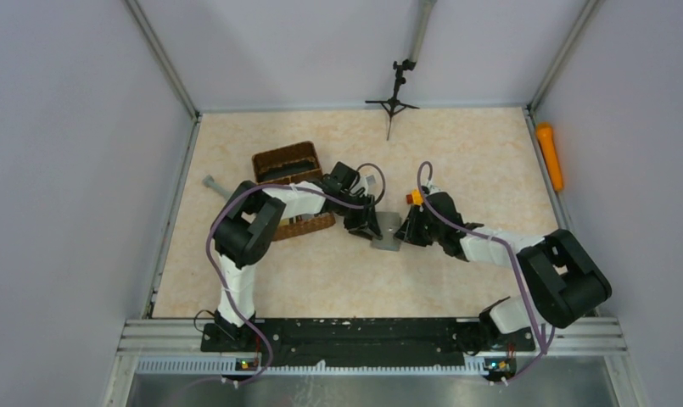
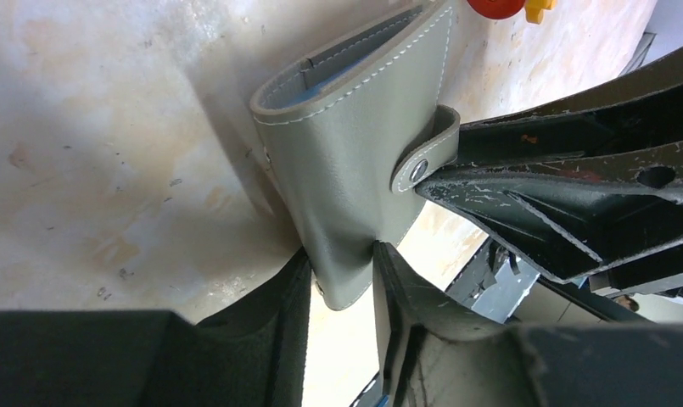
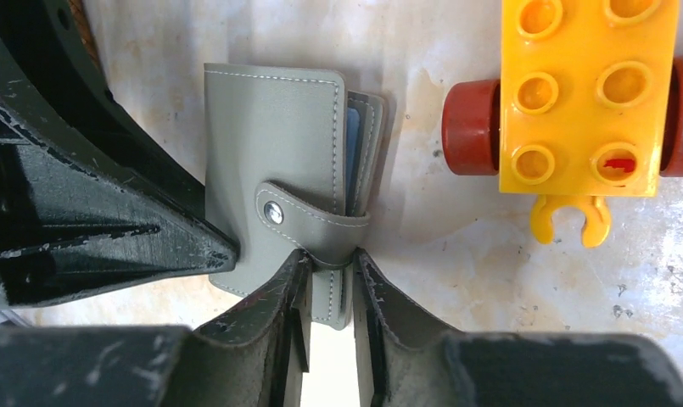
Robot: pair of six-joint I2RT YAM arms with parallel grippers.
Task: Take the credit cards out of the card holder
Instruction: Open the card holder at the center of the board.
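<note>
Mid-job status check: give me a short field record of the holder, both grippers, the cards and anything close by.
holder: grey stitched folding card holder, folded shut, snap strap fastened
left gripper: shut on the holder's edge
right gripper: shut on the holder's edge beside the strap
credit cards: none out; only a blue-grey sliver shows inside
nearby: yellow toy brick with red wheels, apart from the holder

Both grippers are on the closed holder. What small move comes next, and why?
Probably pull the snap strap loose with the right gripper while the left gripper holds the card holder steady. The strap is snapped shut and the holder is folded closed, so the pockets cannot be reached yet.
</note>
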